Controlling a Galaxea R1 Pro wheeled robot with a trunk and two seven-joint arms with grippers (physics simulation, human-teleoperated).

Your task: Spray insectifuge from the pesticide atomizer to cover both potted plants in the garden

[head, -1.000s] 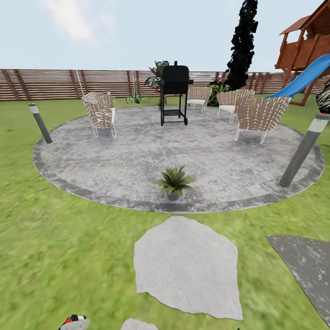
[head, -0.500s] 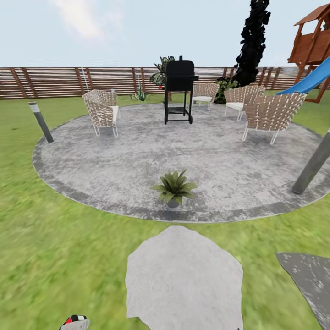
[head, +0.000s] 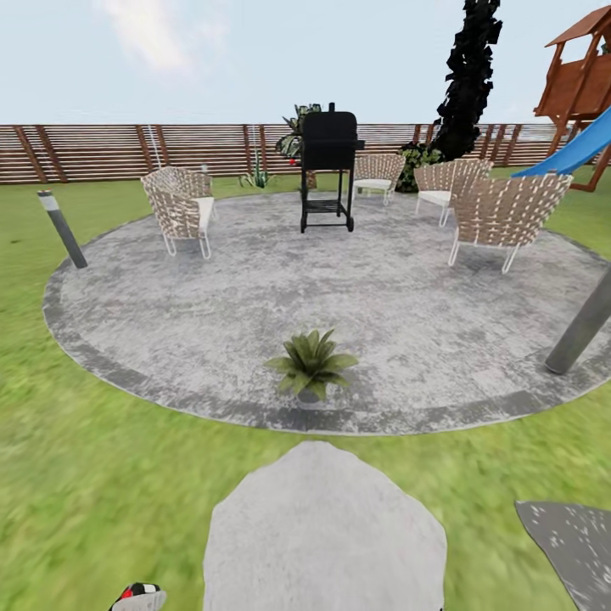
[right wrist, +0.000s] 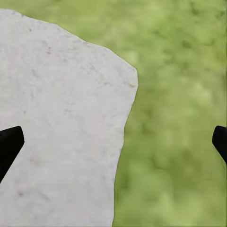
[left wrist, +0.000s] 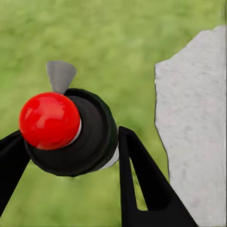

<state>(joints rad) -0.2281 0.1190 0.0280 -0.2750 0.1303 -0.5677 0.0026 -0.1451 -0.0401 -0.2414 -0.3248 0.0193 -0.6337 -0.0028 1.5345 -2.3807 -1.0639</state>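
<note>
A potted plant [head: 310,365], a low rosette of pointed green leaves, stands on the near rim of the round grey paving [head: 255,280] in the garden, straight ahead of me. My left gripper [left wrist: 71,137] is shut on the pesticide atomizer [left wrist: 49,120]. I see the atomizer end-on: a dark body, a red round top and a grey nozzle. Its top also peeks in at the lower edge of the head view [head: 136,596]. My right gripper [right wrist: 116,142] is open and empty, over a pale stepping stone [right wrist: 56,118] and grass.
A large stepping stone [head: 322,530] lies between me and the plant, on the lawn [head: 85,475]. On the paving stand a black grill [head: 328,170] and several wicker chairs [head: 180,210]. Grey bollards [head: 61,229] lean at its edges. Slat fence [head: 102,153] and a blue slide [head: 577,148] lie behind.
The whole view has shifted as I rolled forward and turned slightly. The plant and the stepping stone sit lower and nearer in the picture. The atomizer top stays in the same corner.
</note>
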